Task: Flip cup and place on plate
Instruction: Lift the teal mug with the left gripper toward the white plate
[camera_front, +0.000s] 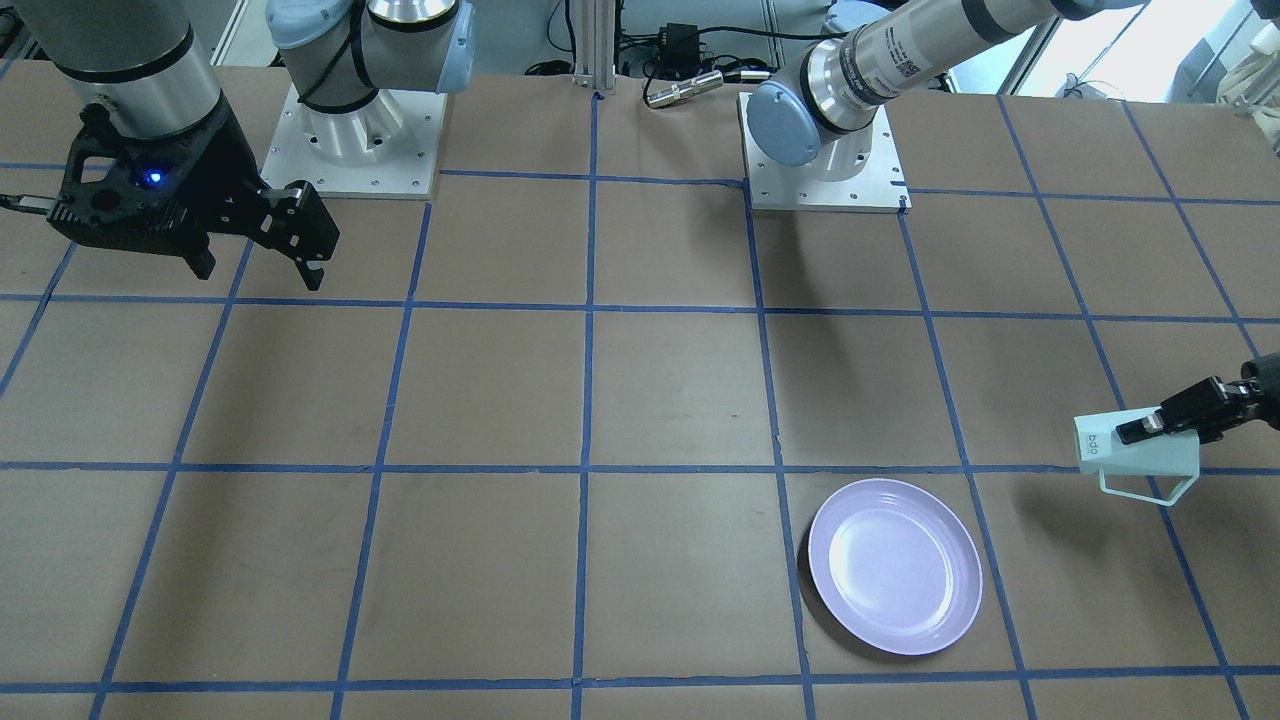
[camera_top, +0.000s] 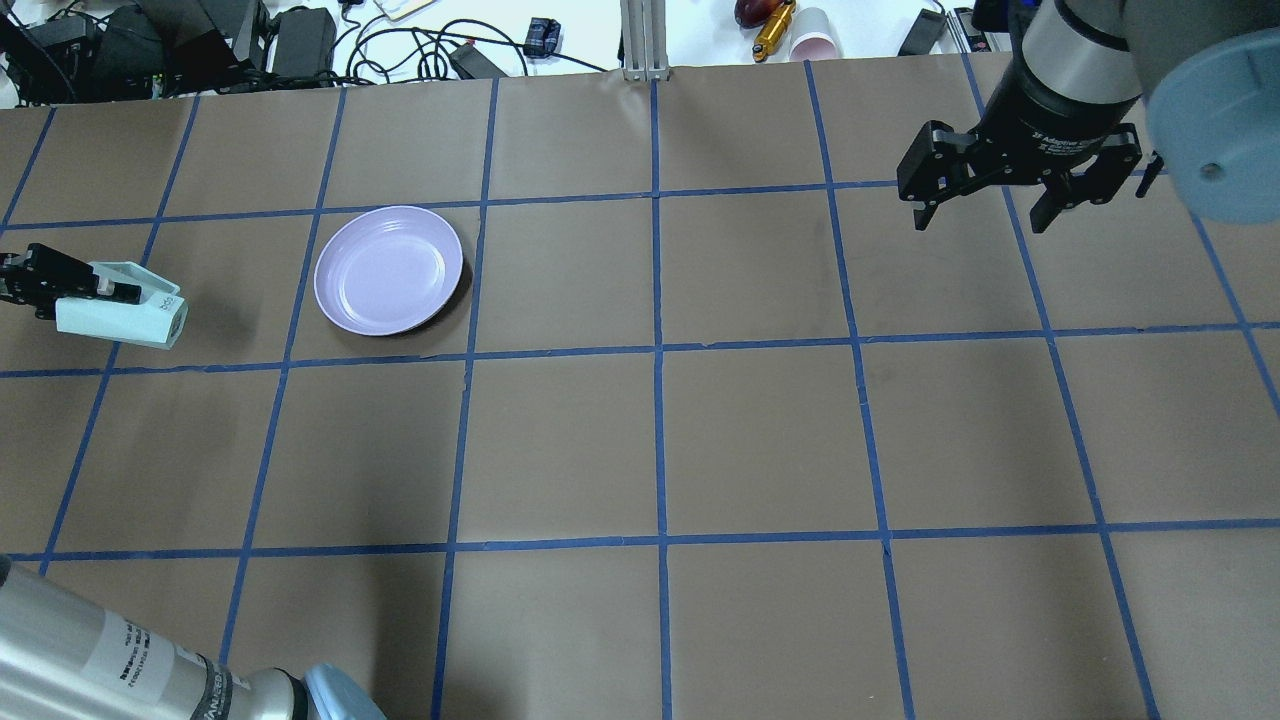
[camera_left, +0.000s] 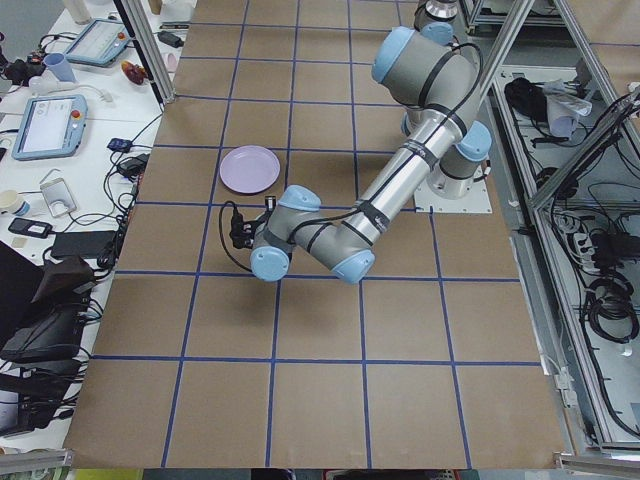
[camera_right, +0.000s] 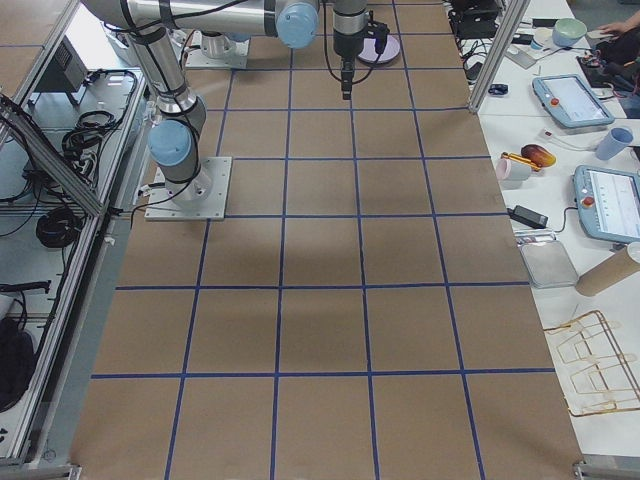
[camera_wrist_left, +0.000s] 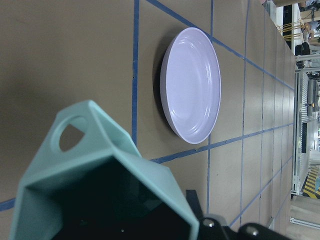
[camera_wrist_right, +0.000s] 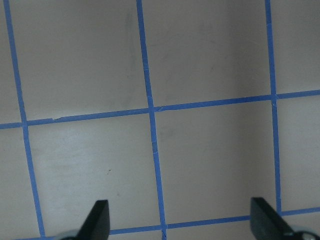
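Two fingers of my left gripper pinch the cup by its wall in the front-facing view; it lies sideways, two o'clock from the plate. Overhead, my right gripper hangs spread, three o'clock of the plate, well apart.

The plate looks glossy and smooth, the cup matt, the table papery.
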